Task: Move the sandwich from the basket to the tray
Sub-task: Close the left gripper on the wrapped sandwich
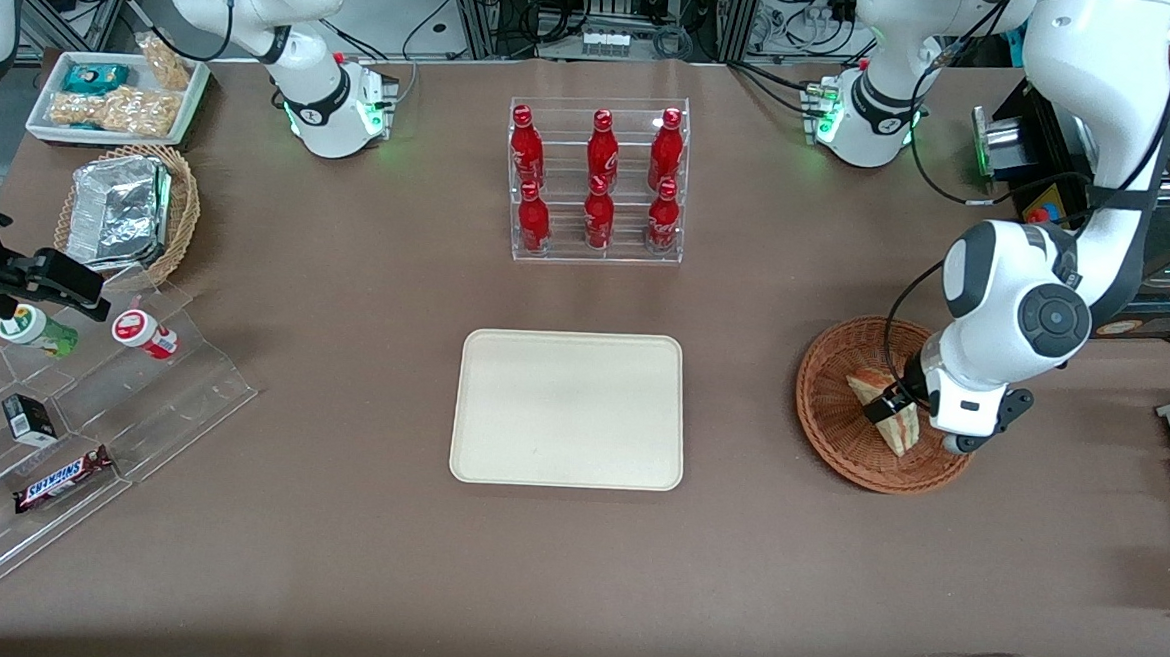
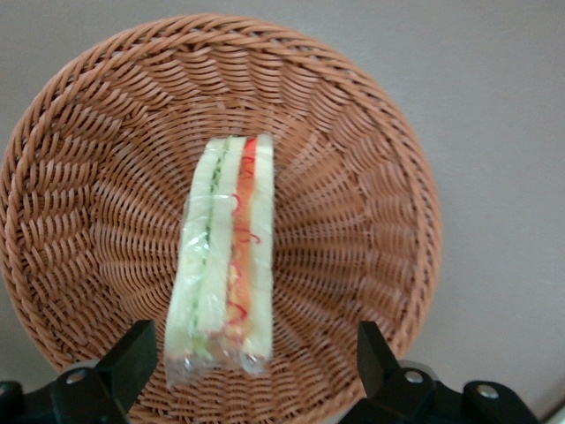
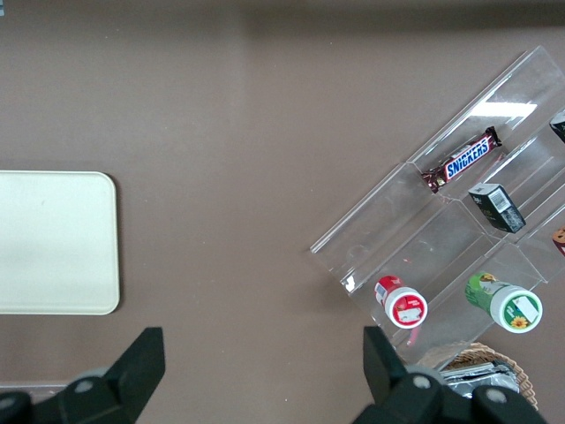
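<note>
Over the basket (image 1: pixel 830 421) at the working arm's end of the table, the gripper (image 2: pixel 252 367) hangs low, jaws spread wide on either side of the sandwich (image 2: pixel 227 256), which lies inside the basket. Tray (image 1: pixel 569 409) sits mid-table, well apart.

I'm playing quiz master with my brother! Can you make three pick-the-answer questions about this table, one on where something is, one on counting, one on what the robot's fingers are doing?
1. Where is the sandwich?
A. On the tray
B. In the basket
C. In the bottle rack

2. How many red bottles stand in the clear rack?
A. Four
B. Six
C. Eight

3. How are the gripper's fingers?
A. Open, one on each side of the sandwich
B. Shut on the sandwich
C. Holding a bottle

Answers:
1 B: it lies in the woven basket, and the tray holds nothing.
2 B: two rows of three.
3 A: the wrist view shows gaps between both fingers and the wrap.
</note>
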Controlling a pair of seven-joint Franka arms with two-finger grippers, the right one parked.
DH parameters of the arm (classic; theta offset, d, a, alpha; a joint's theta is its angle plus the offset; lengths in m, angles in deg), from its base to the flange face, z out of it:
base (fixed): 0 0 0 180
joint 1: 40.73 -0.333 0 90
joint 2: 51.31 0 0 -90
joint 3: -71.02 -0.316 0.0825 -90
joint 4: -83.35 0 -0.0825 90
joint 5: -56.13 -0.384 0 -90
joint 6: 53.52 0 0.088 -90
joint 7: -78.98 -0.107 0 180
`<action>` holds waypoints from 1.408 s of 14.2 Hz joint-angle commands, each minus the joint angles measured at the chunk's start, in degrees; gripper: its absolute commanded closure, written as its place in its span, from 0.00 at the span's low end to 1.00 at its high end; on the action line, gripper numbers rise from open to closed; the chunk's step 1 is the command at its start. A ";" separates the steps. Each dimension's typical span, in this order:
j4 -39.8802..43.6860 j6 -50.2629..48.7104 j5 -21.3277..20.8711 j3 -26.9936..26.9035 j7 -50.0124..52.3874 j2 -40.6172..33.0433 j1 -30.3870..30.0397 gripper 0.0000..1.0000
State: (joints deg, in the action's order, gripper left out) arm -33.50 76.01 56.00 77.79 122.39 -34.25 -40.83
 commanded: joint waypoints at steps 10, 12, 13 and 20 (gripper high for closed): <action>1.27 3.01 0.22 -1.06 5.08 5.26 -0.25 0.88; 3.11 2.66 -0.39 -0.97 5.02 5.35 -0.25 0.95; 3.29 2.66 -0.40 -0.97 5.01 5.35 -0.17 0.95; 9.17 -5.13 -0.58 -0.62 -3.49 2.89 0.45 0.94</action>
State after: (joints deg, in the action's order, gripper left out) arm -27.01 75.99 55.87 77.19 122.85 -29.79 -40.78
